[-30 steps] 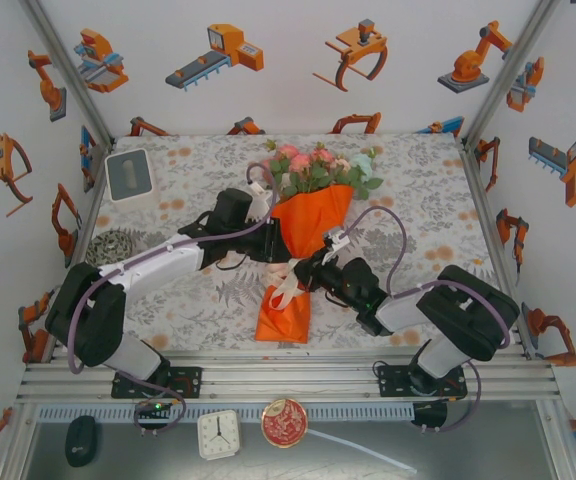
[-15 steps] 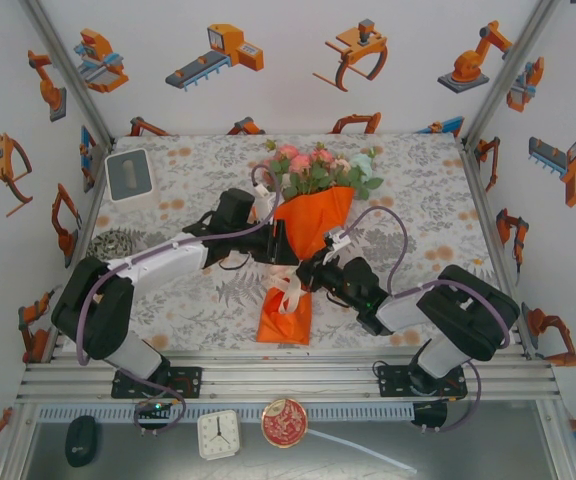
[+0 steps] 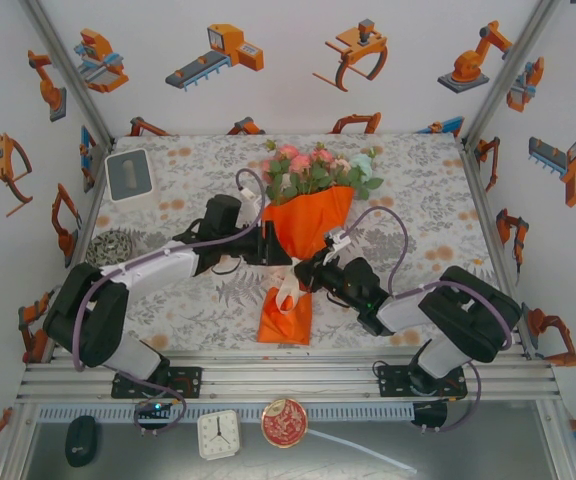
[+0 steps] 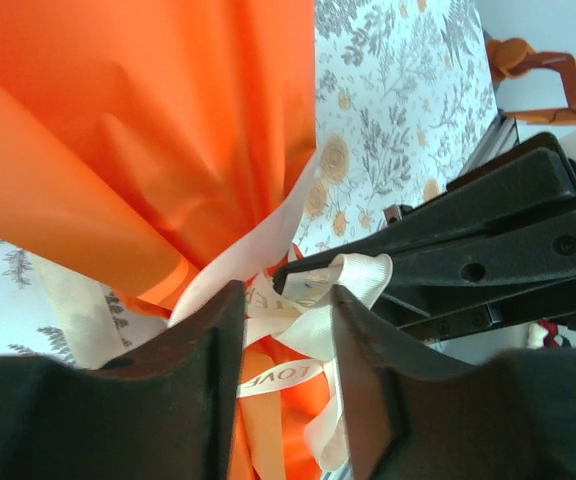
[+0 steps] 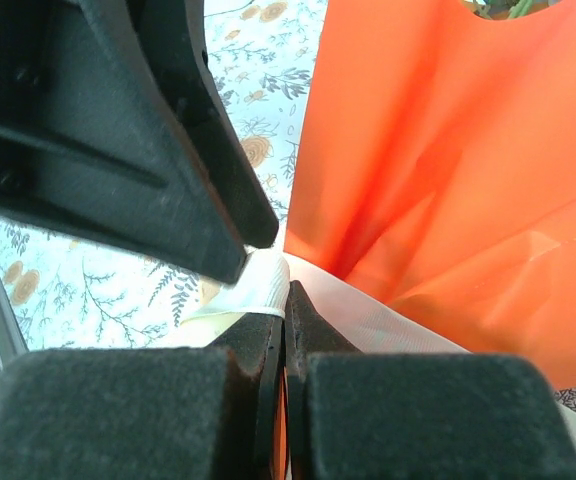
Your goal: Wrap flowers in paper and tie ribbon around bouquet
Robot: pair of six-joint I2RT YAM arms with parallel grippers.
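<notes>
One bouquet [image 3: 306, 205] lies at the centre of the table [image 3: 423, 180], blooms toward the far edge. It consists of one bunch of flowers [image 3: 318, 170] with pink, cream-white and pale blue heads, too small to count singly, and one sheet of orange paper [image 3: 286, 320] formed into a cone that narrows at a waist and flares out again toward the near edge. One cream-white ribbon [image 3: 288, 290] sits at this waist, and its knotted part carries printed lettering. Two grippers meet there from opposite sides. The left gripper [image 3: 271, 247] reaches the waist from the left. In the left wrist view its two fingers [image 4: 208, 350] stand partly spread with the knotted ribbon between them; whether they press on it cannot be determined. The right gripper [image 3: 304, 274] reaches the waist from the right. In the right wrist view its two fingers [image 5: 253, 345] are pressed together, pinching one strand of the ribbon at their tips, just beside the orange cone. One grey-and-white box [image 3: 128, 175] stands at the table's far left corner, well apart from the bouquet.
</notes>
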